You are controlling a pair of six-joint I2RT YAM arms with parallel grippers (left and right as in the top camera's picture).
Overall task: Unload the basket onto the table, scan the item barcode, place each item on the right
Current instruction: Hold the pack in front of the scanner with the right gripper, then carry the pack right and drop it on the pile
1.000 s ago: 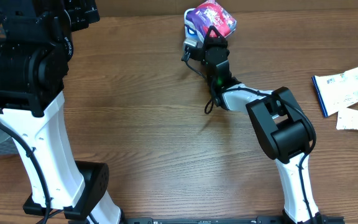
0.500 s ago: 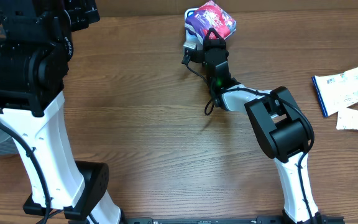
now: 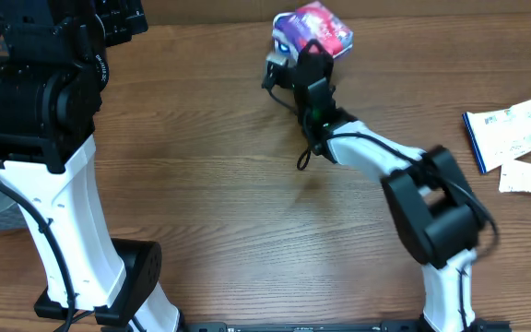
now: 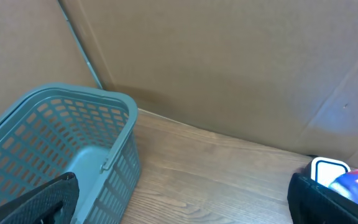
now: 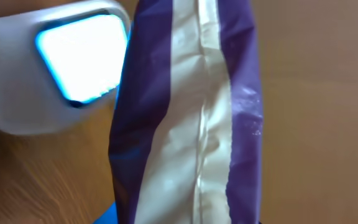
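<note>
- Overhead: the right gripper point(image 3: 304, 48) reaches to the far edge of the wooden table point(image 3: 201, 166). It is clenched on a purple and pink packet point(image 3: 319, 25).
- Overhead: the packet sits at the tip of the gripper, just beside a small white scanner point(image 3: 286, 41) with a blue glow. Whether the two touch cannot be told from here.
- Overhead: the left arm point(image 3: 58, 198) stands tall on the left side, well apart from the packet. Two printed paper sheets point(image 3: 514, 129) lie near the right edge of the table.
- Left wrist: the left gripper point(image 4: 182, 180) is released. Its dark fingers point(image 4: 45, 202) stand wide at the two lower corners with nothing between them.
- Left wrist: a teal plastic basket point(image 4: 104, 143) stands on the table at the left, near a brown cardboard wall point(image 4: 216, 62). At the lower right the white scanner, edged in blue, shows beside a bit of the packet.
- Right wrist: the packet fills the middle of the picture, very near the lens. It shows purple film with a white band and a raised seam down its middle.
- Right wrist: the scanner lies at the upper left, its window lit pale blue and just beside the packet's left edge. This gripper's own fingers do not show here.
</note>
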